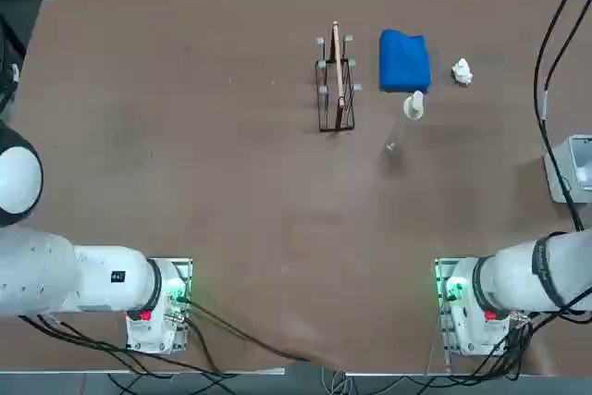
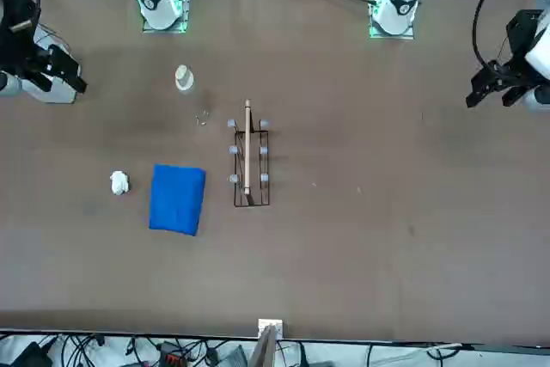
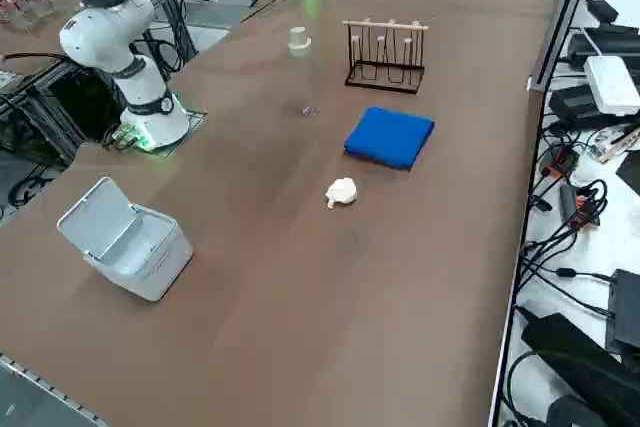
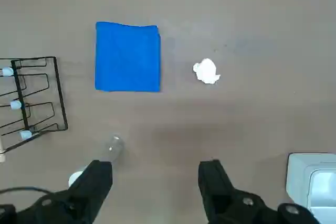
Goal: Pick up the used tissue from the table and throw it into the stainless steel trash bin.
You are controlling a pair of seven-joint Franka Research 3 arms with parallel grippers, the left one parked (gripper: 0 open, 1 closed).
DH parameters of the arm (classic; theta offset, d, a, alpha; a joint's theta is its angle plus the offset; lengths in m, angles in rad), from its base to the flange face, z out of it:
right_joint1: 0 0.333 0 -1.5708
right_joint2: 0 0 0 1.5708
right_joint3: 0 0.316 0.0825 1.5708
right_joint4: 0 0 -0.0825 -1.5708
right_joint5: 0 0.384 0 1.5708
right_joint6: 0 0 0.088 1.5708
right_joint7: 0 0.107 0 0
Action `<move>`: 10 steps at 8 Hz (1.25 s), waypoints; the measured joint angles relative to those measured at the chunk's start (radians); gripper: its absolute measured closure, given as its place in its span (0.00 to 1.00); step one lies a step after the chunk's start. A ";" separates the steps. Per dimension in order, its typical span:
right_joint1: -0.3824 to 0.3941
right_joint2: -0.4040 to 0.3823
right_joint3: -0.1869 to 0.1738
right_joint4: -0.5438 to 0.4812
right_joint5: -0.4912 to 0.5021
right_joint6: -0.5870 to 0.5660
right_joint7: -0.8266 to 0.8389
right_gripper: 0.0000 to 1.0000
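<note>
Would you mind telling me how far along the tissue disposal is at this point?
Nothing looks done yet: the used tissue lies on the table beside the blue cloth, untouched. In hand: the right gripper hangs open above the table, short of the tissue, holding nothing. Left: reaching and grasping the tissue, then carrying it to the stainless steel trash bin, whose lid stands open.

The right gripper (image 4: pixel 156 182) hangs high, fingers (image 4: pixel 212 179) spread, over bare counter (image 1: pixel 185 164). At its 12 o'clock the used tissue (image 4: pixel 206 71) lies alone with room all round. Blue cloth (image 4: pixel 127 56), clear bottle (image 4: pixel 113 148) and wire rack (image 4: pixel 31 95) crowd 9 to 11 o'clock; the stainless steel trash bin (image 4: pixel 312 179) stands open at 3.
</note>
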 joint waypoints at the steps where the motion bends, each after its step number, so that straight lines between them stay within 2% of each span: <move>1: 0.000 0.000 0.000 0.000 0.000 0.000 0.000 0.00; 3: -0.001 0.004 0.000 0.000 -0.001 0.000 0.000 0.00; 5: -0.011 0.040 0.000 -0.015 -0.012 0.021 -0.001 0.00; 7: -0.049 0.101 -0.001 -0.097 -0.026 0.197 -0.052 0.00; 10: -0.093 0.178 -0.005 -0.309 -0.049 0.545 -0.142 0.00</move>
